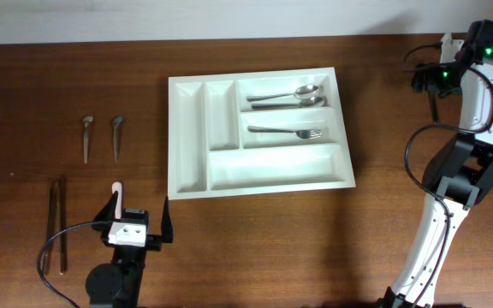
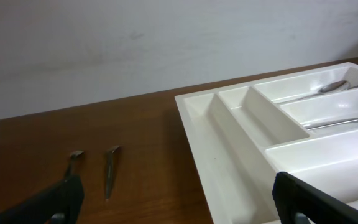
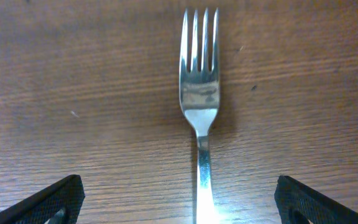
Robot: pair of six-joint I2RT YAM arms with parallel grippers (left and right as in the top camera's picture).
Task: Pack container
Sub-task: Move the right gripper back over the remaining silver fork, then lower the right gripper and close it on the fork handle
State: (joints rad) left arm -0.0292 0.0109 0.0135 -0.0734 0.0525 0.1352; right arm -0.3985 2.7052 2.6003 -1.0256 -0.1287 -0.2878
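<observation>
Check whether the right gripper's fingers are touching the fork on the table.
Apart. Right wrist view: the fork lies flat between the open fingers of the right gripper, with bare table showing on both sides of its handle.

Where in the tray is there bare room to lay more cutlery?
In the tray, both narrow compartments and the bottom long compartment are bare. The top one is crowded with two spoons; the middle holds a fork.
</observation>
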